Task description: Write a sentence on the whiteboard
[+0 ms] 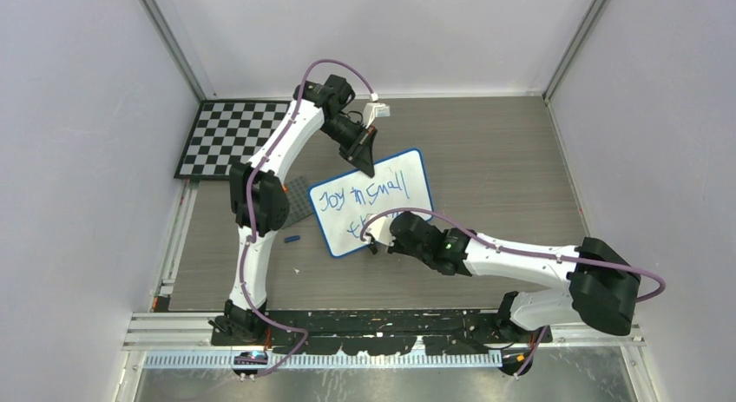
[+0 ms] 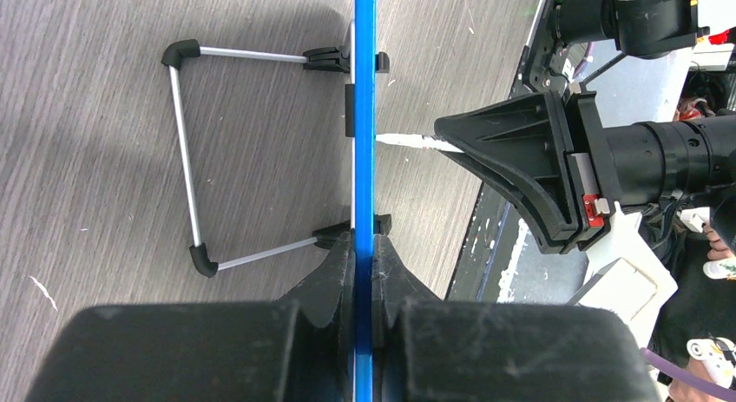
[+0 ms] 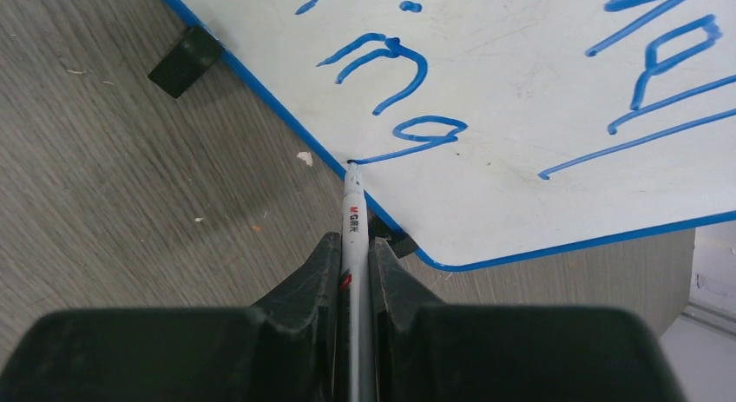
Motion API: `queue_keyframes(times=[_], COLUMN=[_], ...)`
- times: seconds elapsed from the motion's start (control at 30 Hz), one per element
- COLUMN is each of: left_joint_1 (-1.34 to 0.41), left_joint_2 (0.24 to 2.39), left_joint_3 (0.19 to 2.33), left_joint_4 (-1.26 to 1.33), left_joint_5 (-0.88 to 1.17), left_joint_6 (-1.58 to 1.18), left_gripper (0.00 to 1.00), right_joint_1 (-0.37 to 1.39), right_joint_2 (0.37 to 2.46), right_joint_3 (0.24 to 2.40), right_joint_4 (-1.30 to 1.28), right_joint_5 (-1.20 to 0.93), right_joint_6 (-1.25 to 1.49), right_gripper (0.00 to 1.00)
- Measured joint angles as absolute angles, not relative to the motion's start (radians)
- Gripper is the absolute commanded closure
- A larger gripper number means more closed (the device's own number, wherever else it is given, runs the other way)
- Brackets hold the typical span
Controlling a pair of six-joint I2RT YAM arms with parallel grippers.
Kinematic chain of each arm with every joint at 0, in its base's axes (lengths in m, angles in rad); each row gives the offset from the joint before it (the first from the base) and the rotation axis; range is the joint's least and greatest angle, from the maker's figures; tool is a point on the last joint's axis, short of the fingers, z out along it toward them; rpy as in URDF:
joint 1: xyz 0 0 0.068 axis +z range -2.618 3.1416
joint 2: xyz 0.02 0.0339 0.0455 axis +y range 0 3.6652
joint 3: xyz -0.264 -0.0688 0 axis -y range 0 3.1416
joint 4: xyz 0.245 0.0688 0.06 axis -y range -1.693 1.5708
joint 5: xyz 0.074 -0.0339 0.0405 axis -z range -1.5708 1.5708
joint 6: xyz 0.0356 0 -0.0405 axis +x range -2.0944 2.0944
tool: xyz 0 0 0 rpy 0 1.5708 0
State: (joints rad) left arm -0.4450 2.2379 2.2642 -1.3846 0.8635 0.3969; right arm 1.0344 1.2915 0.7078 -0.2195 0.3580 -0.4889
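Closest to my right wrist camera, the right gripper (image 3: 354,272) has its two black fingers closed tight on a white marker (image 3: 351,213), which runs up the middle of the frame. The marker's tip sits at the blue rim of the whiteboard (image 3: 538,159), at the end of a blue stroke. The sentence (image 3: 391,68) shows here only as loose blue letters across the upper half.

In my left wrist view the left gripper (image 2: 364,256) is pinched shut on the board's blue edge, seen edge-on as a vertical line through the centre. A wire stand (image 2: 187,150) juts from the board's back at the left of the frame.

From above, the whiteboard stands tilted in the middle of the table (image 1: 486,159), the left gripper at its upper edge and the right gripper at its lower edge. The top line reads "Joy in Small"; the second is partly hidden by the right arm. A checkerboard (image 1: 230,133) lies upper left, a grey studded plate (image 1: 299,198) just left of the board, and a small blue cap (image 1: 292,240) below that.
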Motion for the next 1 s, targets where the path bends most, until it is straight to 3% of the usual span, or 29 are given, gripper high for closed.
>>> queue_keyframes(times=[1.0], left_joint_1=[-0.445], left_joint_2=[2.238], left_joint_3=[2.264], left_joint_4=[-1.384], left_joint_5=[0.863], left_joint_6=[0.397], left_gripper=[1.0], right_joint_1=[0.957], right_joint_2=[1.139], right_joint_3=[0.7], right_joint_4=[-0.239], right_joint_5=[0.337], right_joint_6=[-0.439], right_gripper=[1.0])
